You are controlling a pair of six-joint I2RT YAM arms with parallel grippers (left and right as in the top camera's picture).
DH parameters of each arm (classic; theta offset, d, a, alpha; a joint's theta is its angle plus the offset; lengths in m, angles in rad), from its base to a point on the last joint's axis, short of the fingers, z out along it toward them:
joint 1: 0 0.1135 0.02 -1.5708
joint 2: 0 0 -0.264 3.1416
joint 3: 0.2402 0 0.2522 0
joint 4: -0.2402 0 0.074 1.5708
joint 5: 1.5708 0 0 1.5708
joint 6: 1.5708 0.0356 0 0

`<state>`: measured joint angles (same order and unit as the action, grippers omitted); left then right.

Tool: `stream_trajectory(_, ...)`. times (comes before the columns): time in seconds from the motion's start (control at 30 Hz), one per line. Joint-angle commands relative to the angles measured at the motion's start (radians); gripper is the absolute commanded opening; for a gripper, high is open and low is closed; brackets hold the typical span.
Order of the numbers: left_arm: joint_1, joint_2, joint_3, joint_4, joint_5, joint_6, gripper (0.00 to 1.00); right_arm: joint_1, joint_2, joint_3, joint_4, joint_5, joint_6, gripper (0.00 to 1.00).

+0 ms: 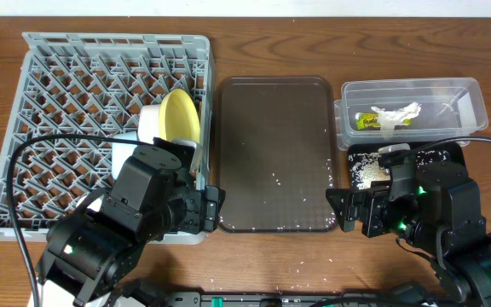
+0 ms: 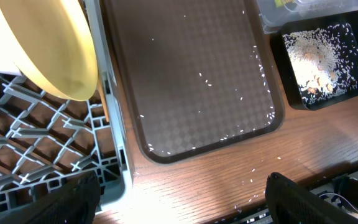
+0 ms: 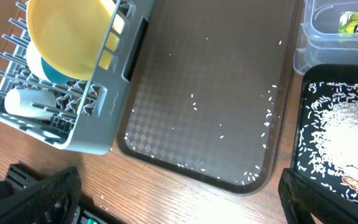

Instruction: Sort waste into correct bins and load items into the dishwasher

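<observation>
A wooden table (image 1: 271, 256) fills the overhead view. Nearest us, both arms crouch low at its front edge, wrists pointing inward at each other across a dark brown tray (image 1: 271, 102) flecked with rice grains (image 2: 253, 59). The left gripper (image 1: 210, 209) sits at the corner of the grey dish rack (image 1: 58, 60), and its fingers (image 2: 61, 199) are spread wide with nothing between them. The right gripper (image 1: 345, 209) is likewise spread and empty, beside the black tray (image 1: 361, 152) of rice and brown scraps (image 2: 319, 59).

The right wrist view shows us the blue bowl (image 3: 42, 67) behind the upright yellow plate (image 1: 180, 118) and a white bowl (image 3: 28, 102) lower in the rack. Only the left wrist view shows a thin wooden stick (image 2: 104, 102) at the rack wall.

Farthest back, the clear tub (image 1: 476, 102) holds the snack wrapper (image 1: 369, 121).
</observation>
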<state>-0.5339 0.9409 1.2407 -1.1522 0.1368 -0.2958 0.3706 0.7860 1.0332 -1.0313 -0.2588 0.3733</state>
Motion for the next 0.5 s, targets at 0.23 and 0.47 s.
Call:
stream_trajectory(0.23,-0.002,0.0,0.017,-0.003,0.013,-0.013,0.86,-0.136,-0.18,-0.106,0.212,0.191,-0.164,0.99)
stream_trajectory(0.47,-0.002,0.0,0.017,-0.003,0.013,-0.013,0.86,-0.261,-0.425,-0.462,0.479,0.189,-0.198,0.99)
